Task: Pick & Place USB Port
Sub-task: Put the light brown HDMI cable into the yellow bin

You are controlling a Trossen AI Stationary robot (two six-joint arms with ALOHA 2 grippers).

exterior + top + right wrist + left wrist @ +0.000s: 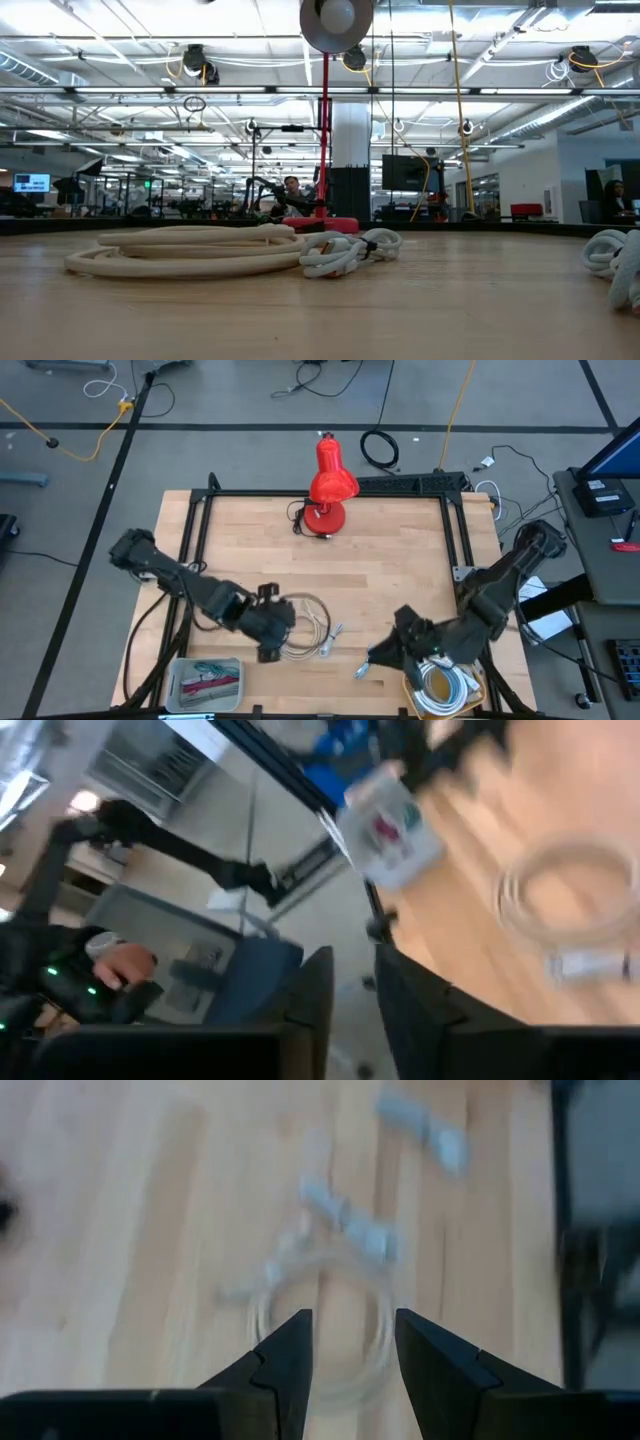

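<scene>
Left gripper [268,632] hovered over white cable coil [305,628] at table [400,560] front-centre, jaws parted, empty; right gripper [380,657] near loose plug [362,671] beside cable bin [445,688], jaws narrowly apart, nothing visibly held. Risk: coil could snag or drag if only one loop pinched; plug could slide on smooth wood. Red lamp [328,485] at back edge; open workshop beyond.

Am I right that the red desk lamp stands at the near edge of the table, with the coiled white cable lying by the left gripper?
Not quite: the high view shows the red desk lamp at the table's far edge. The coiled white cable does lie by the left gripper.
</scene>
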